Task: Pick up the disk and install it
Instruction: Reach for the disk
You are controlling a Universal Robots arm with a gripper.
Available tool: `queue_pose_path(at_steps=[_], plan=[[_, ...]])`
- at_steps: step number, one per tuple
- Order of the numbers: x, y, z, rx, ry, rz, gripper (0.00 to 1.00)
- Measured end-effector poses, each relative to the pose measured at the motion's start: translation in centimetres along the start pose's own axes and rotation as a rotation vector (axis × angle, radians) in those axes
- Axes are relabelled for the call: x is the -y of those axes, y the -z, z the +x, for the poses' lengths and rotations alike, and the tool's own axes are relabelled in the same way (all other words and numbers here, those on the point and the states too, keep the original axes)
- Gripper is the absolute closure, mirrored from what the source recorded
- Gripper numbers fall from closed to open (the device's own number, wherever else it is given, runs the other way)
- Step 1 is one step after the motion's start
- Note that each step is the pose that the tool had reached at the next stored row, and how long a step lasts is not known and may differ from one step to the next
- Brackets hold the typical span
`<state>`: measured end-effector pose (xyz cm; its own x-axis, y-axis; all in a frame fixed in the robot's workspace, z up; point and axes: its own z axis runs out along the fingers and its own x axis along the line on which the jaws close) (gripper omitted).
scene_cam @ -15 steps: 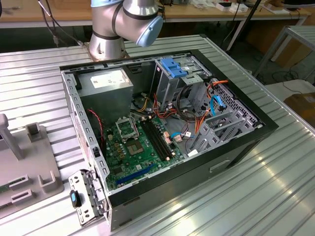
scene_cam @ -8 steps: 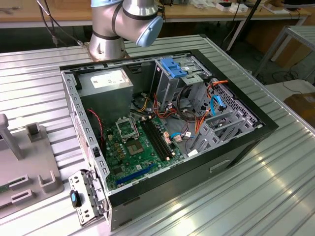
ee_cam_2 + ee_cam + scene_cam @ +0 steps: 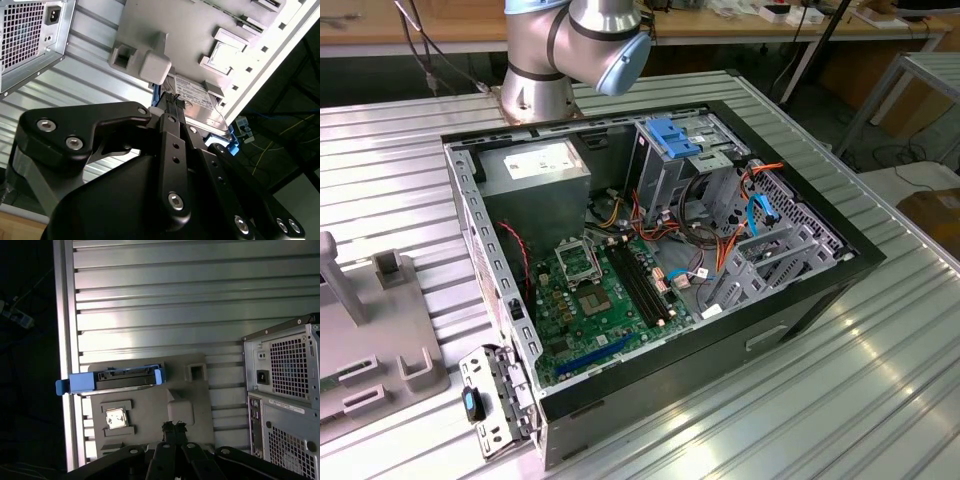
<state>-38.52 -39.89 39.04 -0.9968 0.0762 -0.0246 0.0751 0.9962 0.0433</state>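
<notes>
The disk (image 3: 117, 381), a flat dark drive with bright blue side rails, lies at the edge of a grey holder plate (image 3: 192, 395) on the ribbed metal table. In the second wrist view the disk (image 3: 196, 95) shows its white label and one blue rail corner beyond my fingertips. My gripper (image 3: 174, 427) hangs above the holder plate, a short way from the disk and not touching it. Its black fingers (image 3: 170, 122) are together, shut on nothing, with the gripper (image 3: 174, 101) pointing toward the disk.
An open computer case (image 3: 660, 250) lies on the table with its motherboard and a metal drive cage with a light-blue latch (image 3: 672, 137). The case's rear panel (image 3: 285, 390) stands beside the holder plate (image 3: 380, 340). The table edge (image 3: 62, 340) runs close to the disk.
</notes>
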Motion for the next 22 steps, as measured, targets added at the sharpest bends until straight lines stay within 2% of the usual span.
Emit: queue_pose_path(at_steps=[5,8,12,22], plan=[[0.00,0.00,0.02,0.0000,0.000,0.0000,0.89],[0.05,0.00,0.59,0.0000,0.000,0.0000,0.89],[0.08,0.00,1.02,0.0000,0.000,0.0000,0.89],[0.09,0.01,1.13,0.0000,0.000,0.0000,0.89]])
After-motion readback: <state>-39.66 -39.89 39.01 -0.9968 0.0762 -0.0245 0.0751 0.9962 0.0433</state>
